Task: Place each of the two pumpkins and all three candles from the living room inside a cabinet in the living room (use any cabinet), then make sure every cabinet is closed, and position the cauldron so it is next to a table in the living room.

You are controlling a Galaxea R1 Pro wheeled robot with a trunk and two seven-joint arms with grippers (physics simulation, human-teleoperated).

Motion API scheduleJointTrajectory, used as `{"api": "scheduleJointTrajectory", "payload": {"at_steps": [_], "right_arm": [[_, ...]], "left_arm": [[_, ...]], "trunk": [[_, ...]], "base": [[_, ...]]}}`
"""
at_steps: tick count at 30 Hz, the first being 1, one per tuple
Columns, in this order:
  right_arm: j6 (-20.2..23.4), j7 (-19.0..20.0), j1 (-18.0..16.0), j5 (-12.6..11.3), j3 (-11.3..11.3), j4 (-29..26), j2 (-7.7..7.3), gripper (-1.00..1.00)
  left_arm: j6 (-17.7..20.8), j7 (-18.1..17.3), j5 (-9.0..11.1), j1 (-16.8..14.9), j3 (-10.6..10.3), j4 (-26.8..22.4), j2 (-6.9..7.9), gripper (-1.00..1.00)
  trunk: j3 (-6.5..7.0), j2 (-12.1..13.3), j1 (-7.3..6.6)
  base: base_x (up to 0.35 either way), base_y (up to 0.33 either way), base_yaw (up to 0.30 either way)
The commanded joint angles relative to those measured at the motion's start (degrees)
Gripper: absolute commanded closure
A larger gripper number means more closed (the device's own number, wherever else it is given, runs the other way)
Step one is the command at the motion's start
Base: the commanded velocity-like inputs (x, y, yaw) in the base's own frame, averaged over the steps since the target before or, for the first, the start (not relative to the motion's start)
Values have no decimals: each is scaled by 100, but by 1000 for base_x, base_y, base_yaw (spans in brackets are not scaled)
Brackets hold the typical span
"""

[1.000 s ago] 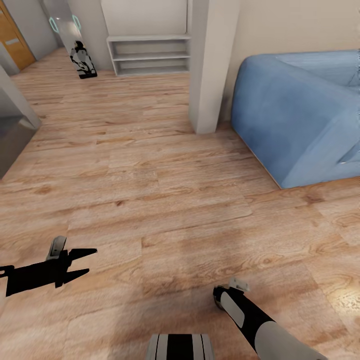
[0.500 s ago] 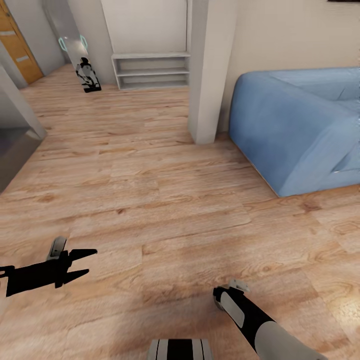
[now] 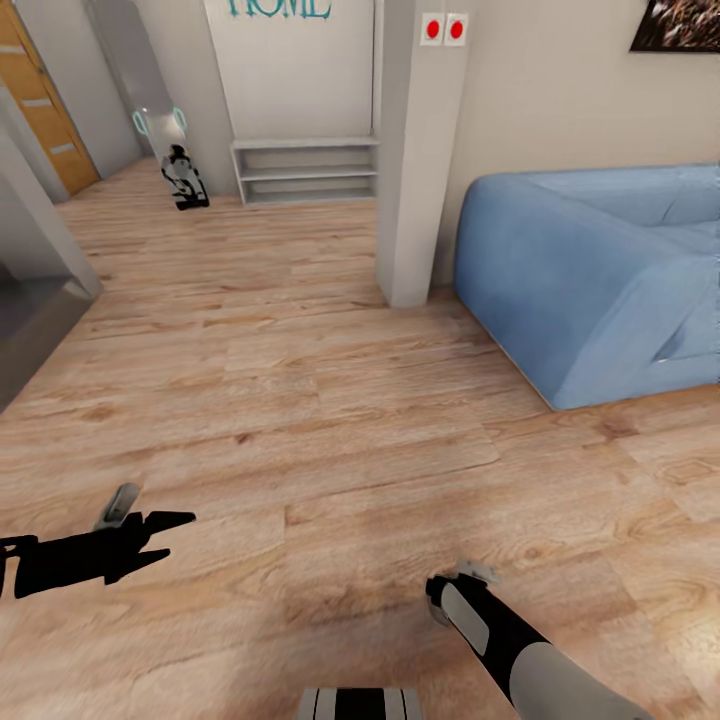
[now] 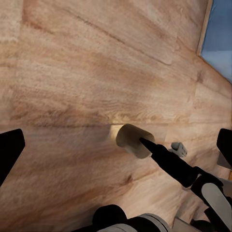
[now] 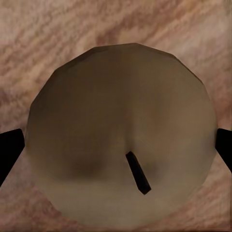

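Head view: you are in transit over a pale wood-plank floor (image 3: 330,420), with a blue upholstered sofa (image 3: 590,270) to the right, a grey square pillar (image 3: 415,150) ahead carrying 2 red round switches (image 3: 444,29), and pale grey open shelving (image 3: 305,170) against the far wall. Your left gripper (image 3: 165,535) hangs low over the floor, its black fingers spread and empty. Your right gripper (image 3: 462,578) points down; from here you cannot tell how its jaws stand. Left wrist view: a beige cylindrical candle (image 4: 134,140) sits at the tip of your right arm, clear of the floor. Right wrist view: the candle's round top and dark wick (image 5: 137,172) lie square between the 2 black fingertips, which touch its sides, so the right gripper is clamped on it. Judgement: this is the carry step for 1 candle. The dark-brown cabinet is not in sight; your next move calls for turning the base to find it.
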Motion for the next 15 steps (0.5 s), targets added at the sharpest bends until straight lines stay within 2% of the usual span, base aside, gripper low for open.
{"api": "scheduleJointTrajectory", "payload": {"at_steps": [1, 5, 15], "right_arm": [[76, -45, -4, -32, 42, -14, -6, 100], [153, -44, -4, -24, 42, -35, -6, 100], [165, -48, -4, -21, 45, -47, 0, 100]], "left_arm": [[3, 58, 5, -7, -5, -2, 1, -100], [-7, 57, -203, -11, 2, 0, -3, -100], [-9, 64, -264, -12, -3, -6, -12, -100]], "trunk": [[18, 0, -3], [107, 5, -14], [329, 18, -39]], "base": [[0, 0, 0], [0, 0, 0], [0, 0, 0]]}}
